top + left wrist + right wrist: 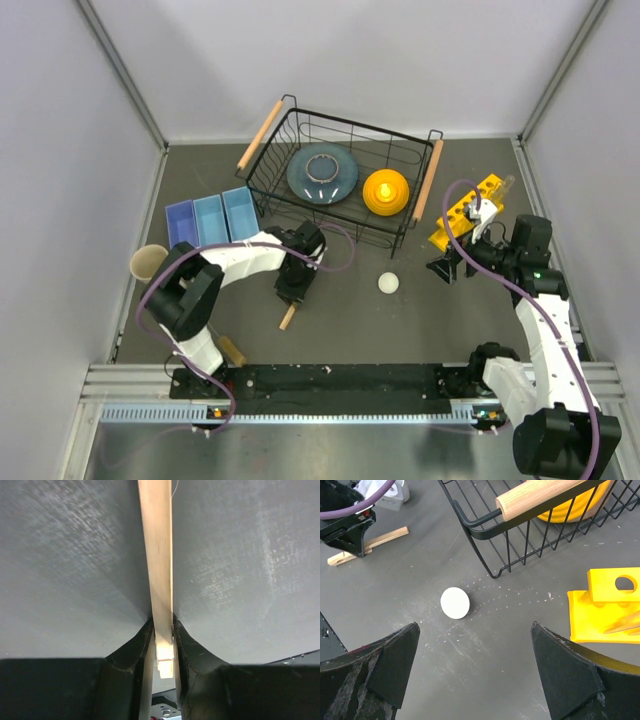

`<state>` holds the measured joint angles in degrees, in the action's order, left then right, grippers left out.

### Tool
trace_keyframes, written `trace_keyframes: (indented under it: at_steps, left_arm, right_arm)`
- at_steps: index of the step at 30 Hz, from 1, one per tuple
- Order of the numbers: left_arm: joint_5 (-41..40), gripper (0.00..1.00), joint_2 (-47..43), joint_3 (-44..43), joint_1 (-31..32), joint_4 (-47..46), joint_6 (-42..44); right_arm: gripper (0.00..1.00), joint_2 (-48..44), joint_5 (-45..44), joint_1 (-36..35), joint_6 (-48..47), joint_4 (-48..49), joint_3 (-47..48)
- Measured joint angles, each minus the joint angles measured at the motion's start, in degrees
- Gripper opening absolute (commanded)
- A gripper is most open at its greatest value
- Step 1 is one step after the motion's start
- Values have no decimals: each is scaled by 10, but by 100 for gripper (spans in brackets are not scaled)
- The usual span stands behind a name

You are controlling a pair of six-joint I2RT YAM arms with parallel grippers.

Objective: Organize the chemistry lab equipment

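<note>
My left gripper (295, 287) is low over the dark table, shut on the short wooden stick (288, 318). In the left wrist view the stick (157, 555) runs between the pads (163, 630) and lies along the table. My right gripper (446, 268) is open and empty (475, 630). One small white round piece (388, 283) lies ahead of it to the left (455, 603). The yellow rack (465, 210) lies at its right (605, 610), with a thin clear tube (622, 625) on it. A second white piece is not in view.
The black wire basket (300, 125) with wooden handles holds the grey-blue plate (322, 173) and orange bowl (386, 190). Three blue bins (210, 220) and a paper cup (148, 262) stand at the left. A test-tube brush (232, 350) lies near the left arm's base.
</note>
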<state>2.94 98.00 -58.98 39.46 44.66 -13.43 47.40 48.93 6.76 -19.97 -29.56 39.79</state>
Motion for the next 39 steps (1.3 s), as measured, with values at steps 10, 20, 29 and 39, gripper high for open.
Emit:
trace_keyframes:
  at_steps: [10, 20, 29, 39]
  left_arm:
    - [108, 10, -104, 41, 0, 4, 2]
    - [92, 9, -273, -2, -80, 73, 4]
    - [18, 9, -285, -15, -285, 102, 11]
    - [-45, 9, -172, -138, -394, 61, 16]
  right_arm:
    - [94, 0, 0, 0, 0, 0, 0]
    - [94, -2, -2, 0, -4, 0, 0]
    - [94, -8, -3, 0, -5, 0, 0]
    - [94, -9, -4, 0, -7, 0, 0]
